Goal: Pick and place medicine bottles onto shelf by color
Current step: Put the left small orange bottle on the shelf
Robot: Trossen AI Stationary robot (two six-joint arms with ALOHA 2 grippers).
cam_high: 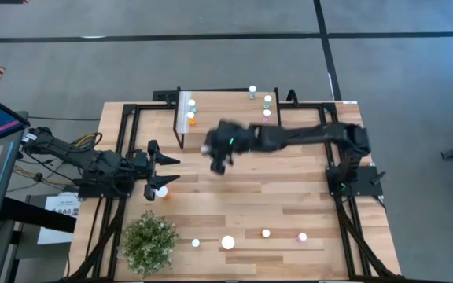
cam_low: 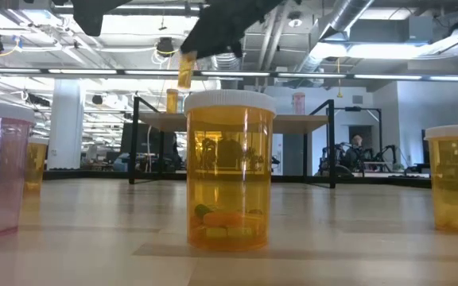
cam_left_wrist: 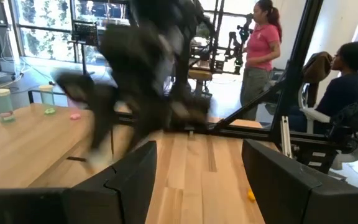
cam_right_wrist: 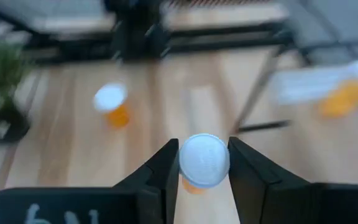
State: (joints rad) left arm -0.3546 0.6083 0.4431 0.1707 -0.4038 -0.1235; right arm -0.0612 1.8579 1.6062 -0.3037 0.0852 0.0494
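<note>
A small orange bottle (cam_right_wrist: 202, 163) with a round white cap sits clamped between the right gripper (cam_right_wrist: 204, 163) fingers, lifted above mid-table beside the shelf (cam_high: 185, 110); its orange body hangs below the cap; the left gripper (cam_high: 162, 174), fingers spread and empty, rests over another orange bottle (cam_high: 161, 191) near the plant (cam_high: 149, 243).
</note>
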